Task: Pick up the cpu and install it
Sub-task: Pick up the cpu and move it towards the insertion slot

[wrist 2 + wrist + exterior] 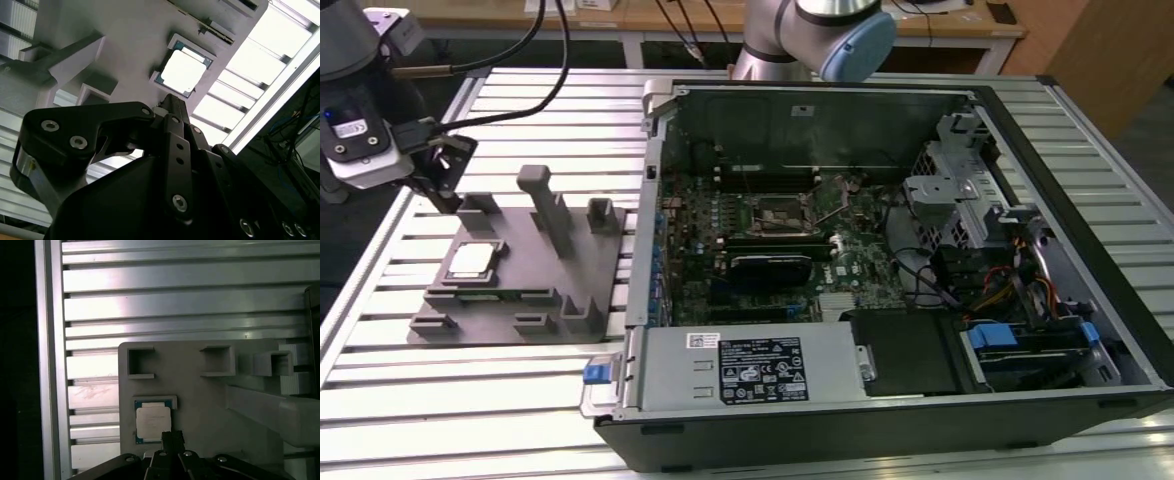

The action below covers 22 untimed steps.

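While its dark linkages converge to a single narrow tip, the black jointed end effector [172, 436] reads as clenched on nothing. It is poised above the fixture with its tip near one edge of the cpu [153, 422], the small flat square chip with a shiny silver-grey top and dark blue-green rim, and as far as I can tell it is not touching it. That chip lies flat in a shallow framed pocket of the grey plastic fixture block [520, 270], which has upright posts and open slots and rests on the slatted aluminium surface [480, 400]. By my reading the pick-up step is in hand and only at its approach, with nothing grasped and the chip untouched in its pocket. A grasp from here would call for the jaws to part, centre over the chip and come down square to it. They would need to catch its thin edges without scraping the pocket walls or tipping the part. Toward the exterior view's right, well apart from the chip, the open black desktop computer case [881, 435] lies on its side. Its dark square metal-framed motherboard socket [783, 210] is where I judge the chip belongs.
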{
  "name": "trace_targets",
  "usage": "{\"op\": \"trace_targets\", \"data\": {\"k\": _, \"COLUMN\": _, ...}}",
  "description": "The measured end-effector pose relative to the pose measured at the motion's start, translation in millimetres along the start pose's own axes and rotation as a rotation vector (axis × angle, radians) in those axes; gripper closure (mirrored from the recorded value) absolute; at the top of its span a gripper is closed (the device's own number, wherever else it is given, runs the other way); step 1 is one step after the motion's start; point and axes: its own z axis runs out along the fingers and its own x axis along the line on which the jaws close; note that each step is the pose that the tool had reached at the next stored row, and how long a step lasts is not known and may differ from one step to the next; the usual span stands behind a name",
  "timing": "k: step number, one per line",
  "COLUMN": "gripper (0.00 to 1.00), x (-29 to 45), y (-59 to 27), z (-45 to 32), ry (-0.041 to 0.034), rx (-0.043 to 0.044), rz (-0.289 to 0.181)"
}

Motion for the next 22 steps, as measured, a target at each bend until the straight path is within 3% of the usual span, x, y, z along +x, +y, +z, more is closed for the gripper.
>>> {"op": "trace_targets", "data": {"k": 22, "gripper": 0.89, "x": 1.4, "y": -4.0, "z": 13.6, "ry": 0.0000, "rx": 0.0000, "rz": 0.000}}
